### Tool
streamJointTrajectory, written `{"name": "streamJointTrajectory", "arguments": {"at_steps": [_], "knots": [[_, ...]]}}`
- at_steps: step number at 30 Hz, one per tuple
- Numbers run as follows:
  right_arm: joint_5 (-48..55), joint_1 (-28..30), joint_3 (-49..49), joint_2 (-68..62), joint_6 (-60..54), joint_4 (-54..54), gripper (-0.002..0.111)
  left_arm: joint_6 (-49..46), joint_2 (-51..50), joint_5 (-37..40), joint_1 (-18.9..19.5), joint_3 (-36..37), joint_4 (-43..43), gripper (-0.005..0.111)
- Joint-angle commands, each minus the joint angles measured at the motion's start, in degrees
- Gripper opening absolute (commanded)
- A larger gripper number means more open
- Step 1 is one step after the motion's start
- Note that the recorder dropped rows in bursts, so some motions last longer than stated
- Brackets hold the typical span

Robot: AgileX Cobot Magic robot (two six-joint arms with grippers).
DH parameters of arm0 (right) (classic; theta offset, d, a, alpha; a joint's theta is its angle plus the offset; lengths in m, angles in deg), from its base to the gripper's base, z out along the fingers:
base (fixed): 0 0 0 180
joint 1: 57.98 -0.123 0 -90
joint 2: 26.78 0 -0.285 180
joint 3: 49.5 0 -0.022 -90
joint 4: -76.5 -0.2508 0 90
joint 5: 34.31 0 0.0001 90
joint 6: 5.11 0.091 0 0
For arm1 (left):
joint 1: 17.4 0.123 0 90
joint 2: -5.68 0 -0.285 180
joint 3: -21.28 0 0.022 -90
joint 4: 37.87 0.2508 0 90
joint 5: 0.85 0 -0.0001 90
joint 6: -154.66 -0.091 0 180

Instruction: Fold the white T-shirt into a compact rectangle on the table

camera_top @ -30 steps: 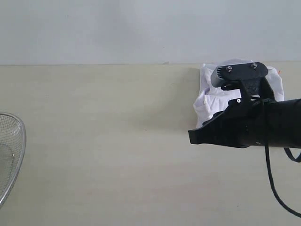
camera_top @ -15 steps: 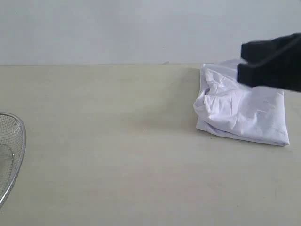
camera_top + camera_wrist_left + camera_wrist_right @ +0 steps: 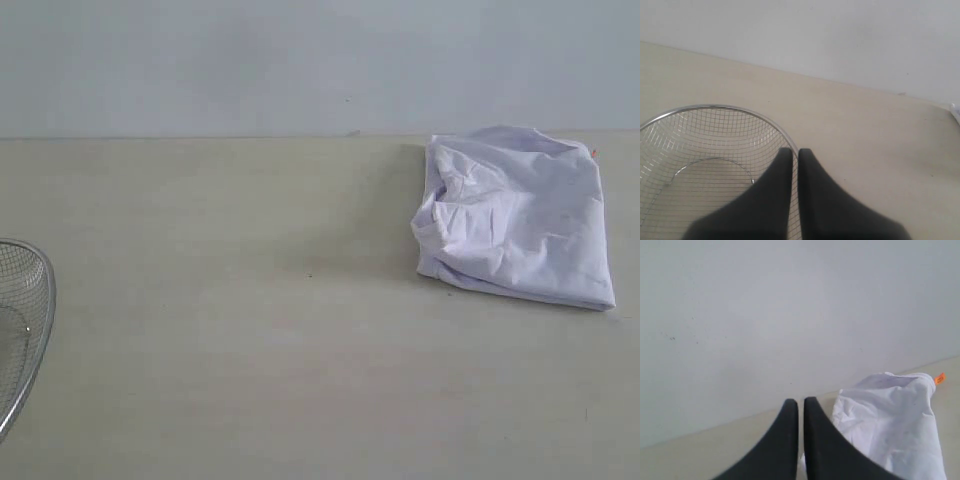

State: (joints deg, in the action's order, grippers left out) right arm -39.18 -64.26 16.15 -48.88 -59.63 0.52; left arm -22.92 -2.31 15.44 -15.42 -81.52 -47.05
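Observation:
The white T-shirt (image 3: pixel 515 225) lies folded into a rumpled, roughly rectangular bundle at the far right of the table (image 3: pixel 250 300), with a small orange tag (image 3: pixel 594 153) at its back corner. In the right wrist view the white T-shirt (image 3: pixel 890 425) lies beside my right gripper (image 3: pixel 801 402), which is shut and holds nothing, raised clear of the cloth. My left gripper (image 3: pixel 795 152) is shut and empty, hovering over the rim of the wire basket. Neither gripper shows in the exterior view.
A round wire-mesh basket (image 3: pixel 22 330) sits at the table's left edge, and the same basket (image 3: pixel 700 150) fills much of the left wrist view. A pale wall (image 3: pixel 300 60) runs along the table's far edge.
The right arm, which hung over the shirt a second ago, has drawn away to the right and out of the exterior view. The folded shirt has stayed in place.

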Motion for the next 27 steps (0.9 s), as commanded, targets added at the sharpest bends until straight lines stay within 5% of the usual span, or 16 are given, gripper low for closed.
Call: {"name": "streamJointTrajectory", "arguments": {"at_steps": [1,13,15,18,20,27], "knots": [[-0.04,0.57,5.90,11.44,1.46,0.02,0.000,0.62,0.20,-0.01,0.19,0.02,-0.63,0.004],[0.06,0.57,7.57,14.31,1.50,2.66,0.000,0.62,0.20,-0.01,0.19,0.02,-0.63,0.004],[3.89,0.57,7.57,14.31,11.23,21.73,0.000,0.62,0.20,-0.01,0.19,0.02,-0.63,0.004],[9.67,0.57,8.15,14.31,42.93,52.82,0.000,0.62,0.20,-0.01,0.19,0.02,-0.63,0.004],[9.15,0.57,10.14,14.31,57.57,64.48,0.000,0.62,0.20,-0.01,0.19,0.02,-0.63,0.004],[13.73,0.57,11.57,14.31,67.79,78.81,0.000,0.62,0.20,-0.01,0.19,0.02,-0.63,0.004]]}}
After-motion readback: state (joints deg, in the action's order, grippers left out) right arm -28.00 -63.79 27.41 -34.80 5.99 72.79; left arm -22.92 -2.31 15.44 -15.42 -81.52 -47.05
